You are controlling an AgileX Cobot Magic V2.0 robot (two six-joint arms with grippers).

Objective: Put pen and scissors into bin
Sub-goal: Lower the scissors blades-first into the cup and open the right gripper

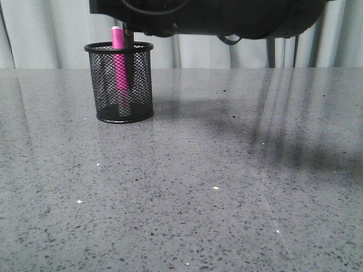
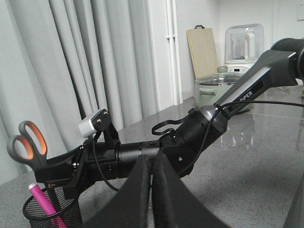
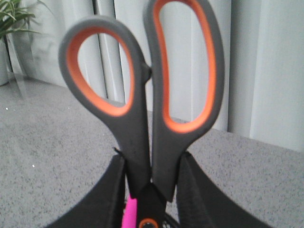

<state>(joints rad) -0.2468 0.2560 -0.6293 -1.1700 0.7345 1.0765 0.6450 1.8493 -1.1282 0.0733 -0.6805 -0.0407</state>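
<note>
The bin (image 1: 119,83) stands at the table's back left with the pink pen (image 1: 118,62) upright in it. My right gripper (image 3: 152,159) is shut on the scissors (image 3: 142,95), clamping just below the grey and orange handles, blades pointing down at the bin. The pen's top (image 3: 129,213) and the orange pivot dot show between its fingers. In the left wrist view the right arm (image 2: 190,137) reaches over the bin (image 2: 66,209), with the scissors (image 2: 28,142) above the pen (image 2: 42,200). My left gripper (image 2: 152,159) is shut and empty, away from the bin.
The grey speckled table (image 1: 227,187) stretches in front of the bin. Curtains hang behind it. A cutting board (image 2: 203,50), a green pot (image 2: 216,88) and a blender (image 2: 243,45) stand far off. A plant (image 3: 14,19) is at one side.
</note>
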